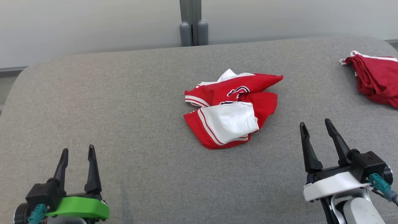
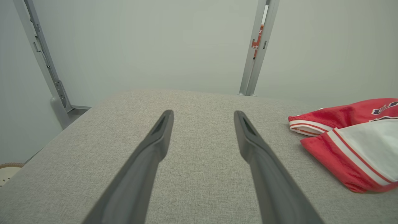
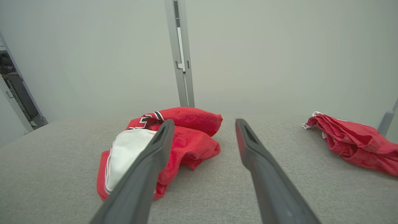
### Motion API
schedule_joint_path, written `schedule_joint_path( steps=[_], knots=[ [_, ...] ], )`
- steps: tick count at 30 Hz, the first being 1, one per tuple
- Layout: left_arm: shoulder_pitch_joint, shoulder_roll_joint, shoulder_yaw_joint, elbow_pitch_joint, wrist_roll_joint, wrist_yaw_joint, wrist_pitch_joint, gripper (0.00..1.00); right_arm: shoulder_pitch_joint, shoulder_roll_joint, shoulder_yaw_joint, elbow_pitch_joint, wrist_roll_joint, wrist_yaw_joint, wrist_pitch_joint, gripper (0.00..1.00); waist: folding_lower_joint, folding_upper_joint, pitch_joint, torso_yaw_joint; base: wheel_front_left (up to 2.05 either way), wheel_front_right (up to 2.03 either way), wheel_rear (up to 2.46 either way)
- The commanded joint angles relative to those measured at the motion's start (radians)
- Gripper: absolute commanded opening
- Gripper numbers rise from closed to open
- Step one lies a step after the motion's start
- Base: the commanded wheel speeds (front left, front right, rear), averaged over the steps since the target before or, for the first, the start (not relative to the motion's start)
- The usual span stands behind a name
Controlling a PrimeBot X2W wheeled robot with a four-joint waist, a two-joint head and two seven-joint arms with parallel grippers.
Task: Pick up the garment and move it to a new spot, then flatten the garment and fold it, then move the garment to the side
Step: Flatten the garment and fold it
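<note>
Two empty claws, left gripper [image 1: 77, 149] and right gripper [image 1: 315, 123], stand spread; the garment [image 1: 231, 109] lies bunched at the table [image 1: 124, 109] centre. Pinch one loose layer and you drag it unevenly.

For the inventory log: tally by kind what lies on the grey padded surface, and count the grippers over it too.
Crumpled red-and-white jersey garment, centre: 1
Heap of red cloth with white trim, far right edge: 1
Dark two-fingered grippers, both open: 2 (left gripper, right gripper)
Total: 4
</note>
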Motion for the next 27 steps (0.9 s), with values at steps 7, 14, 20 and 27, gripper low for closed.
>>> schedule_joint_path(
  steps=[7,14,20,27],
  knots=[
    [0.027,-0.025,0.026,-0.014,0.034,-0.024,-0.003,1.00,0.025,-0.002,-0.005,0.006,0.011,0.000,-0.003,1.00,0.0000,0.0000,-0.005,0.006,0.00,0.00,0.00],
    [0.023,-0.042,0.045,-0.014,0.060,-0.047,-0.003,1.00,0.025,-0.003,-0.001,0.012,0.019,0.000,-0.003,1.00,0.0000,0.0000,-0.004,0.001,0.00,0.00,0.00],
    [0.022,-0.055,0.056,-0.007,0.077,-0.059,-0.003,1.00,0.027,0.002,-0.002,0.015,0.022,0.000,-0.003,1.00,0.0000,0.0000,-0.005,0.000,0.00,0.00,0.00],
    [0.015,-0.064,0.069,0.000,0.092,-0.071,-0.003,1.00,0.027,-0.001,-0.004,0.017,0.024,0.000,-0.003,1.00,0.0000,0.0000,-0.007,0.001,0.00,0.00,0.00]
  ],
)
